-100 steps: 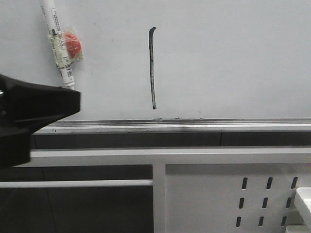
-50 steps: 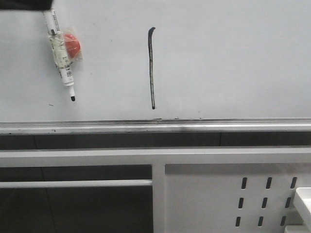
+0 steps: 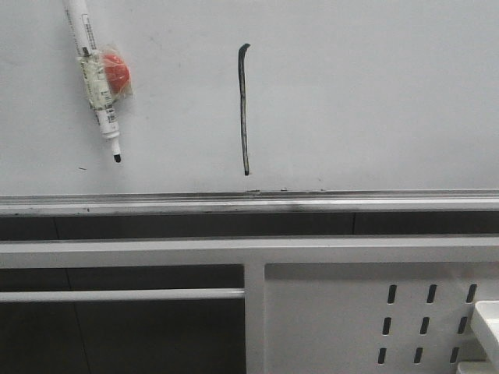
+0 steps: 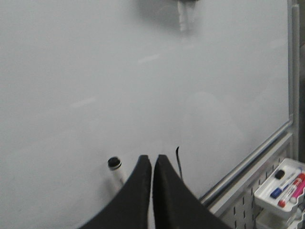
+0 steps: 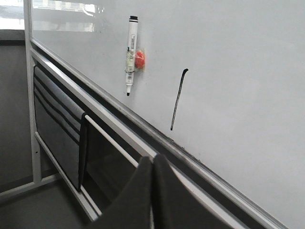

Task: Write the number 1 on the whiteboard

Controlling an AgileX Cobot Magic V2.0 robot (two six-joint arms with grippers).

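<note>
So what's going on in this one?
The number 1 is already drawn on the whiteboard. The marker sits uncapped against the board beside a red magnet, with nothing gripping it. Both the left gripper and the right gripper are off the board, jaws shut and empty.

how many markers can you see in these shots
4: one white marker stuck on the whiteboard left of the number 1; a blue one, a red one and a pink one in the tray. More may be hidden.

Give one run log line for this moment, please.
number 1: drawn on whiteboard | marker: stuck to board, uncapped | left gripper: shut, empty | right gripper: shut, empty
</note>
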